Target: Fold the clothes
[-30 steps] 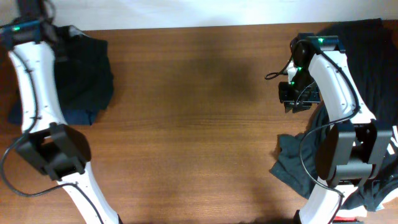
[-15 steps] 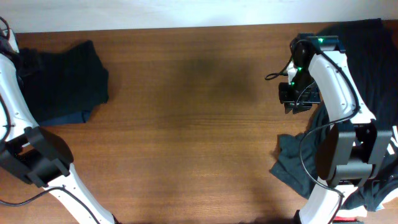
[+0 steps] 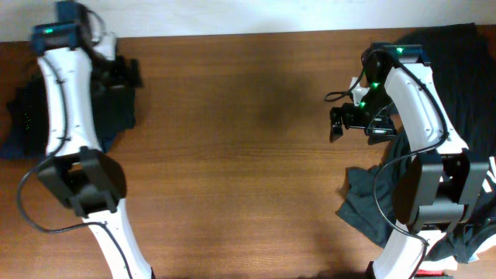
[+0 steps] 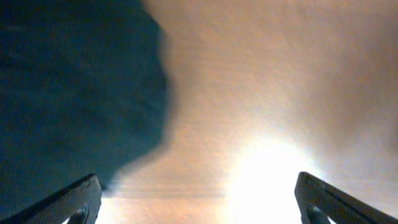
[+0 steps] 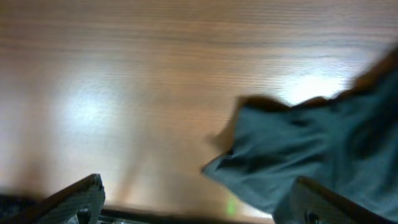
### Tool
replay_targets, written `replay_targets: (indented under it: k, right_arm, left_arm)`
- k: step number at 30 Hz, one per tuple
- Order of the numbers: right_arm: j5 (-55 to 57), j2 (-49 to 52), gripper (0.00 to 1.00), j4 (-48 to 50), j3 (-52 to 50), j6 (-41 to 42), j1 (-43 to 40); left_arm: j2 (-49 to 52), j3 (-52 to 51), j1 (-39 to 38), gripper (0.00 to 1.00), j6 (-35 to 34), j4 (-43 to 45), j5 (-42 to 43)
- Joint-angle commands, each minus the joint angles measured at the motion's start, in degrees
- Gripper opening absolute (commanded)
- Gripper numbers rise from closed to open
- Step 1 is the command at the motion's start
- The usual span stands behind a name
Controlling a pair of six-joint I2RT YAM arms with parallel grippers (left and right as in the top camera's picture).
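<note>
The clothes (image 3: pixel 115 116) lie folded and black at the table's far left, on top of a navy-blue piece (image 3: pixel 14 147). My left gripper (image 3: pixel 122 74) hangs over their right edge. In the left wrist view the dark cloth (image 4: pixel 74 87) fills the upper left, and the left gripper (image 4: pixel 199 208) is open wide over bare wood with nothing between its fingers. My right gripper (image 3: pixel 335 124) is above bare table at the right. In its wrist view the right gripper (image 5: pixel 202 208) is open and empty.
A heap of dark garments covers the right side: a grey-green one (image 3: pixel 364 205), also seen as grey-green cloth (image 5: pixel 311 149), and a black one (image 3: pixel 461 58) at the back right corner. The brown wooden table (image 3: pixel 232 155) lies between the arms.
Both grippers have opened. The left arm swung out past the left edge and came back over the folded clothes' right edge. The right gripper shifted a little to the left.
</note>
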Motion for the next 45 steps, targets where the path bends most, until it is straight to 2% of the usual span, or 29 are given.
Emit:
replay_targets:
  k: [1, 7, 13, 16, 19, 24, 28, 31, 34, 45]
  right_arm:
    - [-7.69, -0.98, 0.99, -3.43, 0.74, -4.31, -0.2]
    - [-7.67, -1.77, 0.99, -8.55, -0.37, -4.26, -0.2]
    - [-5.03, -12.22, 0.99, -4.37, -11.23, -3.82, -0.22]
    - [-4.83, -24.74, 0.99, 7.32, -21.86, -0.2, -0.2]
    - [-4.39, -40.37, 0.99, 17.88, -33.75, 0.7, -0.2]
    - [-0.04, -58.8, 0.99, 25.7, -44.83, 0.7, -0.2]
    - [2.6, -69.92, 0.99, 29.31, -48.04, 0.9, -0.2]
    - [2.67, -72.43, 0.99, 29.24, -48.04, 0.9, -0.2]
    - [2.67, -72.28, 0.99, 29.29, -48.04, 0.9, -0.2]
    - [2.67, -66.34, 0.99, 29.27, -48.04, 0.9, -0.2]
  left_arm:
    - [2.23, 0.31, -5.29, 0.99, -1.79, -8.55, 1.03]
    - [1.88, -2.73, -10.25, 0.99, -3.37, -10.86, 1.03]
    - [-7.23, -20.37, -12.72, 0.99, -5.53, -10.84, -1.79]
    - [-19.15, -34.84, -12.72, 0.99, -5.51, -4.68, -4.13]
    - [-37.18, -53.31, -12.87, 0.99, -5.51, 8.33, -4.15]
    - [-64.94, -74.97, -12.83, 0.99, -5.99, 23.85, -4.13]
    - [-87.32, -87.1, -12.83, 0.99, -5.95, 36.17, -4.15]
    - [-96.02, -89.64, -12.83, 0.99, -5.95, 40.24, -4.13]
    - [-101.26, -89.64, -12.83, 0.99, -5.92, 39.8, -4.13]
    - [-102.47, -89.64, -12.83, 0.99, -5.92, 39.78, -4.13]
